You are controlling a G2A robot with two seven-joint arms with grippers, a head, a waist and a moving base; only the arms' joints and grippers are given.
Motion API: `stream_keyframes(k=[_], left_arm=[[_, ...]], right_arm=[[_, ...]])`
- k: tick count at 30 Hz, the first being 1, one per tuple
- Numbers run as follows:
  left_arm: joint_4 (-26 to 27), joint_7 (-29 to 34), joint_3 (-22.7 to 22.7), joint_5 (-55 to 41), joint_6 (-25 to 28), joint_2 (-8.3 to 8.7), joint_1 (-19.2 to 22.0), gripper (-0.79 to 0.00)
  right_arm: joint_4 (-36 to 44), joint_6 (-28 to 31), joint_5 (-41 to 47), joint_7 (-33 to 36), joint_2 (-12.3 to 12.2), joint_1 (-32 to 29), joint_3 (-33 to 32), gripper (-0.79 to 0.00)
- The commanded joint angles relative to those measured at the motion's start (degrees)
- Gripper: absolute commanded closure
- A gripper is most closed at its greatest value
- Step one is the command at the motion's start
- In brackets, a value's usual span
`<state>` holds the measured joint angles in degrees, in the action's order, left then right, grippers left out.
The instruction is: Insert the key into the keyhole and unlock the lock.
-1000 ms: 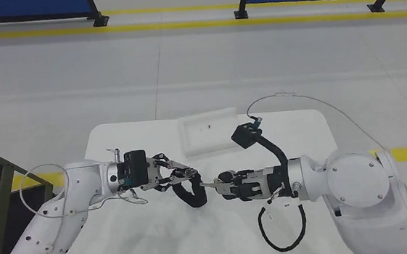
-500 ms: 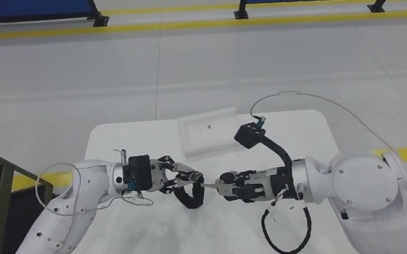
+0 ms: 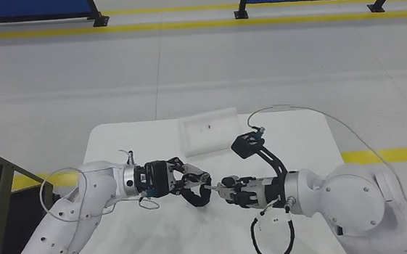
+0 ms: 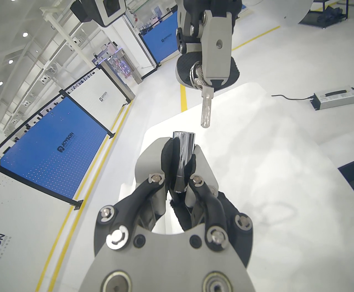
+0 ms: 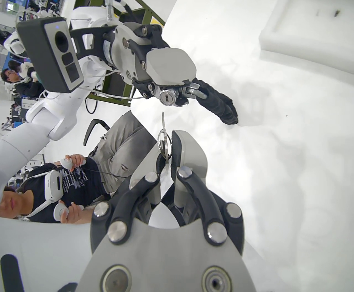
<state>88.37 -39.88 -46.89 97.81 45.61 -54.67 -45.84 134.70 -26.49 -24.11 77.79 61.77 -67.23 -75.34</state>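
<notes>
In the top view the two arms meet tip to tip just below the centre of the frame, above the white counter [image 3: 298, 129]. The left pincer [image 4: 181, 152] is clenched on the lock [image 4: 184, 143], a chrome cylinder with a black cable [image 5: 218, 103] trailing from it. The grip lies along the barrel, so the end face with the keyhole [image 5: 167, 97] stays bare and is turned toward the other arm. The right pincer [image 5: 166, 150] is clamped on the bow and ring of the key [image 5: 163, 121], which leaves the whole blade free and pointing out ahead of the fingertips.

Lock cylinder and key are both held off the counter, probably so that either wrist can tilt to line them up. In the left wrist view the blade tip hangs near the cylinder's end but apart from it. In the right wrist view the blade stands edge-on, short of the slot and seemingly a little off its line. I judge this to be alignment before insertion, with the key not yet in.

A white foam tray [image 3: 207, 132] lies at the counter's far edge, above centre in the top view.
</notes>
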Motion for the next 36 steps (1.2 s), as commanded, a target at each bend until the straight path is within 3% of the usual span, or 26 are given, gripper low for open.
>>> stream_keyframes(k=[1, 9, 20, 36], left_arm=[[0.5, 0.6, 0.0, 0.9, -1.0, -0.02, -0.3, 0.0], [1.9, 2.7, -0.4, 3.7, -3.8, -0.04, -1.4, 0.0], [2.1, 5.0, -1.2, 5.2, -5.8, -0.21, -2.1, 0.0], [1.3, 4.4, -2.5, 3.6, -7.2, -0.16, -3.4, 0.0]], right_arm=[[-0.1, -0.4, -0.8, -0.4, -0.8, 0.1, 0.5, 0.0], [-0.1, -2.3, -4.0, -2.3, -4.1, 2.9, 4.0, 0.0], [-0.1, -7.0, -1.0, -6.9, -8.0, 9.3, 9.4, 0.0], [-0.1, -6.4, -1.0, -7.7, -8.0, 9.0, 9.5, 0.0]])
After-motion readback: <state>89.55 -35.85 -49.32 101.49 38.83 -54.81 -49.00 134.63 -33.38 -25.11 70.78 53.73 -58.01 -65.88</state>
